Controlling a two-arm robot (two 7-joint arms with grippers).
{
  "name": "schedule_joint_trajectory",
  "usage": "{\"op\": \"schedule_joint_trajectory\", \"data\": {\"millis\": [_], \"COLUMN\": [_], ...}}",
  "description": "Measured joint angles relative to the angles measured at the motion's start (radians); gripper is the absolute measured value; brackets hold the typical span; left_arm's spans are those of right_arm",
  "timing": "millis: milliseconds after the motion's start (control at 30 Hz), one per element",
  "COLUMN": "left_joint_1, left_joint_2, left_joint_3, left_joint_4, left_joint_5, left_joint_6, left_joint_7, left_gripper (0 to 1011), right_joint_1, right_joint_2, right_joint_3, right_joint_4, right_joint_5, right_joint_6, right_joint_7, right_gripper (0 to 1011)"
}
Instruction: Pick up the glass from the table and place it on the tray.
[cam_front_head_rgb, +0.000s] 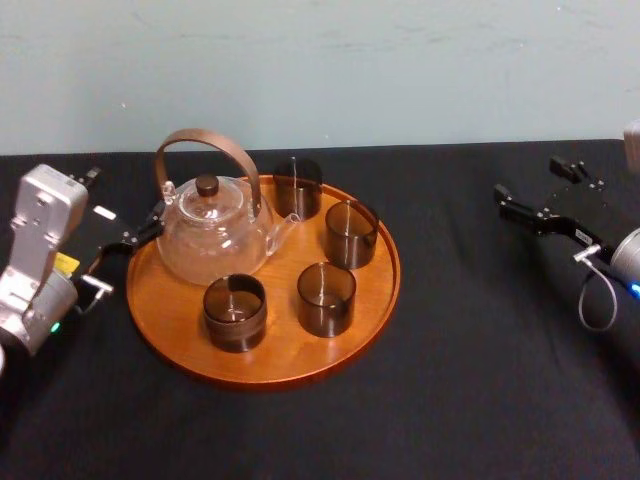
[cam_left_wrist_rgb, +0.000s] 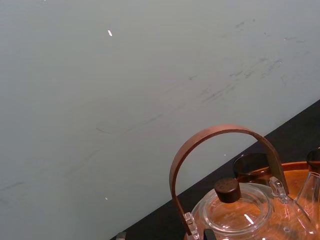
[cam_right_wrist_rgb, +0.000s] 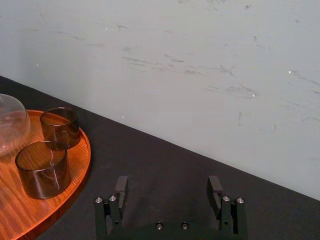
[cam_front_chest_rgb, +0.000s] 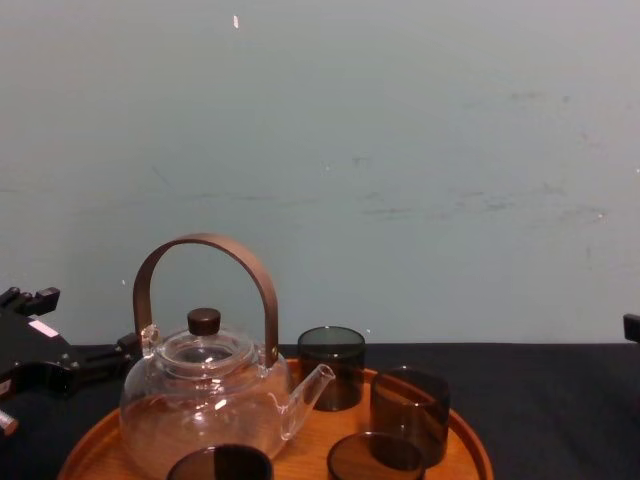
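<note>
The round orange-brown tray (cam_front_head_rgb: 262, 376) lies on the black table (cam_front_head_rgb: 480, 390). On it stand a glass teapot (cam_front_head_rgb: 210, 238) with a brown handle and several dark smoky glasses, among them the glass (cam_front_head_rgb: 235, 312) at the front, another glass (cam_front_head_rgb: 326, 298) beside it and a third glass (cam_front_head_rgb: 351, 234) behind. My left gripper (cam_front_head_rgb: 130, 200) hangs open just left of the tray, one finger close to the teapot, holding nothing. Far out to the right, my right gripper (cam_front_head_rgb: 527, 178) is open and empty over bare table, as the right wrist view of the right gripper (cam_right_wrist_rgb: 167, 185) confirms.
A pale wall runs behind the table's far edge. Bare black tabletop stretches in front of the tray and between the tray and the right gripper. The teapot's arched handle (cam_left_wrist_rgb: 220, 137) rises well above the glasses.
</note>
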Motion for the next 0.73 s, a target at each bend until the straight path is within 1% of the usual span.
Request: {"op": "schedule_joint_trajectory", "data": {"millis": [733], "left_joint_1": [0.000], "left_joint_2": [0.000], "left_joint_3": [0.000], "left_joint_4": [0.000], "left_joint_5": [0.000], "left_joint_6": [0.000], "left_joint_7": [0.000], "left_gripper": [1001], "right_joint_1": [0.001], "right_joint_2": [0.001], "right_joint_3": [-0.001], "right_joint_4": [-0.001], "right_joint_5": [0.001], "right_joint_6": [0.000], "right_joint_7": [0.001], "right_gripper": [1002]}}
